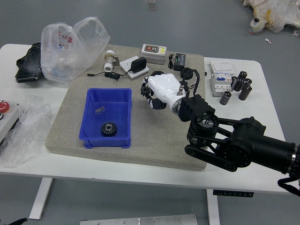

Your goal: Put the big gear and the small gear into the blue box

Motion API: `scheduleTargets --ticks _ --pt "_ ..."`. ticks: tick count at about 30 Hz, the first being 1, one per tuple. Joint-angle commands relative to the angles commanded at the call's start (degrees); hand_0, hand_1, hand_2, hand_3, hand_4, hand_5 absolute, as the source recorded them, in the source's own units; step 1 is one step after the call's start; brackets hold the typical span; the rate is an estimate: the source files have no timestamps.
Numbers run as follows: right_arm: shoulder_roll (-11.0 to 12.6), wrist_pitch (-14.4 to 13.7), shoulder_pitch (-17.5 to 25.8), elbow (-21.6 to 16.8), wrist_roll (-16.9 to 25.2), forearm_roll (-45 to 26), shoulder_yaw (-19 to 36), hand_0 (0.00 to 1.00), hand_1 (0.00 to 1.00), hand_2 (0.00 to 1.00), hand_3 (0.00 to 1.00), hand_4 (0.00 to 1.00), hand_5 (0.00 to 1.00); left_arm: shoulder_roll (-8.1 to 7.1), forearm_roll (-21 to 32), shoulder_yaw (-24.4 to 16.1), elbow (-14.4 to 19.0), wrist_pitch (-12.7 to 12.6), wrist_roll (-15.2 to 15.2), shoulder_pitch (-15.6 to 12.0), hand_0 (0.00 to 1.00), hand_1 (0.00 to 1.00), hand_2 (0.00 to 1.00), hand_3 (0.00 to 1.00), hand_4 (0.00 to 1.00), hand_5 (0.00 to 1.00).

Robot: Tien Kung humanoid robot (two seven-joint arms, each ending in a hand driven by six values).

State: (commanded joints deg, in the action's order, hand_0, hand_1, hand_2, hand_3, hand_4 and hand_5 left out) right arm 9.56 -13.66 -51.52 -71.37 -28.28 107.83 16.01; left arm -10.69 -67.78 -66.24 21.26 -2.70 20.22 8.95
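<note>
The blue box [106, 141] stands on the left part of the grey mat. Inside it, near its front, lies the big black gear [108, 129]. My right hand [152, 93], with a white back and black fingers, is above the mat to the right of the box, its fingers curled around the small black gear [145, 89]. The gear is partly covered by the fingertips. Of the left arm, only a dark tip [18, 221] shows at the bottom left corner.
Behind the box are a plastic bag [65, 51], a white pipe fitting [109, 61] and a black adapter [138, 64]. Black rings, a grey-white device [153, 52], a white carton [221, 83] and black cylinders [245, 92] stand farther right. A red-button box [5, 115] sits at the left edge.
</note>
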Motion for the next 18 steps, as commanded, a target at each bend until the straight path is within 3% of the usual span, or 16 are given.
scheduleTargets --ticks 5,6,11,12,17,18 --pt "-2.65 0.02 -1.74 -1.93 0.32 0.79 -2.13 0.308 0.497 0.473 0.441 0.416 0.017 -0.03 -0.24 -0.18 0.06 0.01 0.15 -0.08 0.619 0.591 0.551 0.654 0.677 0.614" --pt "-3.05 0.04 -2.02 -2.02 0.38 0.82 -2.51 0.382 0.568 0.606 0.461 0.418 0.048 -0.04 -0.28 -0.2 0.07 0.02 0.17 -0.08 0.619 0.591 0.551 0.654 0.68 0.614" --pt "-5.04 0.38 -3.47 -1.62 1.1 0.6 -4.68 0.382 0.568 0.606 0.461 0.418 0.048 -0.04 -0.51 -0.35 0.12 0.05 0.3 -0.07 0.619 0.591 0.551 0.654 0.68 0.614" --pt "-5.3 0.49 -3.59 -1.42 1.29 0.44 -5.03 0.581 0.734 0.737 0.473 0.463 0.056 -0.03 -0.54 -0.37 0.12 0.06 0.3 -0.07 0.618 0.591 0.551 0.653 0.681 0.616" --pt "-5.95 1.08 -3.67 -0.71 1.77 -0.22 -6.58 0.581 0.734 0.737 0.473 0.463 0.056 0.01 -0.65 -0.45 0.15 0.07 0.37 -0.13 0.618 0.591 0.551 0.653 0.681 0.616" --pt "-6.03 1.2 -3.66 -0.67 1.8 -0.35 -6.87 0.782 0.846 0.835 0.472 0.476 0.067 0.01 -0.68 -0.49 0.16 0.06 0.4 -0.14 0.618 0.591 0.551 0.654 0.682 0.616"
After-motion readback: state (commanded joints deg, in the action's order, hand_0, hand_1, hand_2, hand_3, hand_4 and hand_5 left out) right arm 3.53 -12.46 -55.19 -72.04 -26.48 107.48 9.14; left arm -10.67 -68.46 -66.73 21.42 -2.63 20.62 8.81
